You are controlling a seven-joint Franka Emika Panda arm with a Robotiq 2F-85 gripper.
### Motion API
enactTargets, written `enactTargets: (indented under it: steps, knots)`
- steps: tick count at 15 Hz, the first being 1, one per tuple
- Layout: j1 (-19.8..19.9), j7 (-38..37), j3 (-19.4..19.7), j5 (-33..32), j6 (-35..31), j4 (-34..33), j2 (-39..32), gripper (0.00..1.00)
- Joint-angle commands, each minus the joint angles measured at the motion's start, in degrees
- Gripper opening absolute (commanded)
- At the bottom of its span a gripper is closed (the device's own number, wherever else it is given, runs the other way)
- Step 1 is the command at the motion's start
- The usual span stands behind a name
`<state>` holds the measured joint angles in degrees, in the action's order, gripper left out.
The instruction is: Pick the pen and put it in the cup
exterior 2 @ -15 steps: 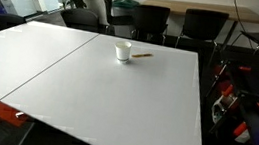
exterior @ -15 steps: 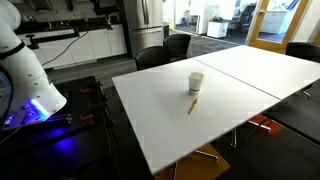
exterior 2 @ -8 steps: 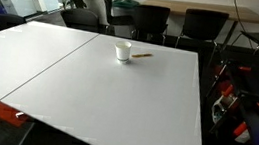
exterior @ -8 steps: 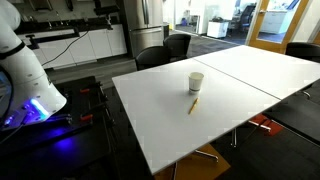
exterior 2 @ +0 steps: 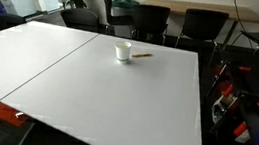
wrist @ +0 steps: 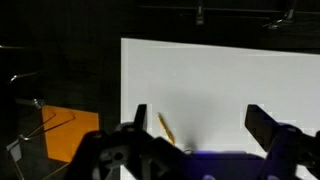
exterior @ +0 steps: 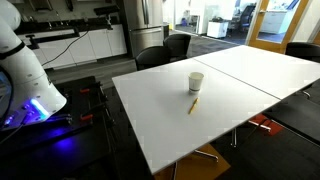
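The small white cup (exterior: pixel 196 81) stands upright on the white table (exterior: pixel 240 75); it also shows in an exterior view (exterior 2: pixel 122 51). The thin yellowish pen (exterior: pixel 193 104) lies flat on the table just beside the cup, also seen in an exterior view (exterior 2: pixel 143 55). In the wrist view the pen (wrist: pixel 164 126) lies on the table near the left finger. My gripper (wrist: pixel 200 125) is open and empty, its two dark fingers spread wide high above the table. The gripper itself is out of both exterior views; only the arm's white base (exterior: pixel 25 75) shows.
Dark chairs (exterior: pixel 165 50) stand around the table, several along the far side (exterior 2: pixel 161 21). A seam (exterior 2: pixel 61 58) joins two tabletops. An orange object (wrist: pixel 70 135) lies on the floor beside the table edge. Cables and gear sit near the robot base (exterior 2: pixel 241 102).
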<state>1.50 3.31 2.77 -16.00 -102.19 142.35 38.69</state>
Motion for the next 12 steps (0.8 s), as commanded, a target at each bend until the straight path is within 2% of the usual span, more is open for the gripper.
enactTargets:
  steps: [1, 6, 12]
  knots:
    - [1.34, 6.14, 3.65, -4.36, -7.32, 0.33, -1.20, 1.00]
    - [1.93, 16.56, 9.89, -6.45, -19.46, -0.05, -5.35, 1.00]
    - [0.69, 35.59, 17.82, -2.82, -31.34, -0.82, -12.99, 1.00]
